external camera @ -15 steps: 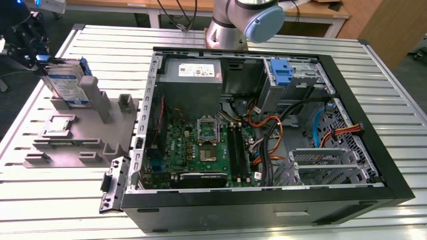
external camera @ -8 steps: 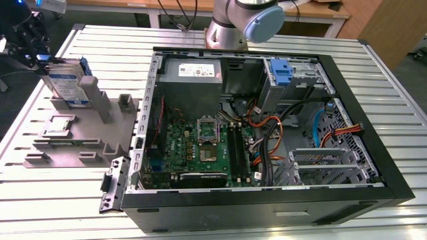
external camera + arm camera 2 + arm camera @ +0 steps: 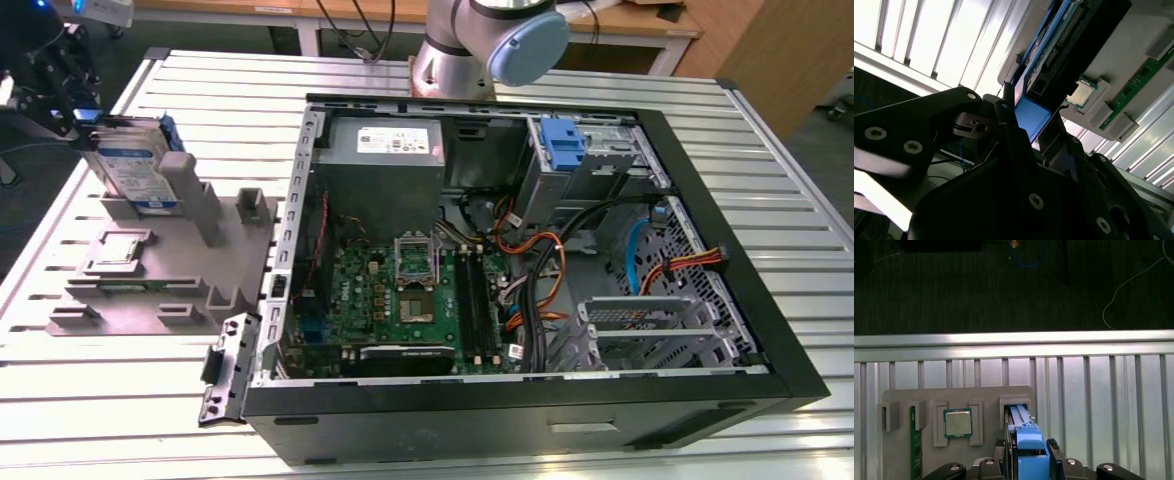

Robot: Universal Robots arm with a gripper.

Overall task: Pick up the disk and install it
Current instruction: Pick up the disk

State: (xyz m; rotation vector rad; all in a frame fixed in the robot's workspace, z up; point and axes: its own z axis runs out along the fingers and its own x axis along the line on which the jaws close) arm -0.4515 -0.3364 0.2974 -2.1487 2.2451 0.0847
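Disk (image 3: 134,162) stands upright in the grey holder (image 3: 134,285) on the bench (image 3: 80,420), at the exterior view's left, not yet lifted. The claw (image 3: 1026,444) straddles its blue carrier; it is clamped. Installation in the open computer case (image 3: 787,360) remains undone.

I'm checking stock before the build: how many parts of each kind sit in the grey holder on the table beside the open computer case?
disk: 1
processor chip: 1
memory stick: 1
Total: 3
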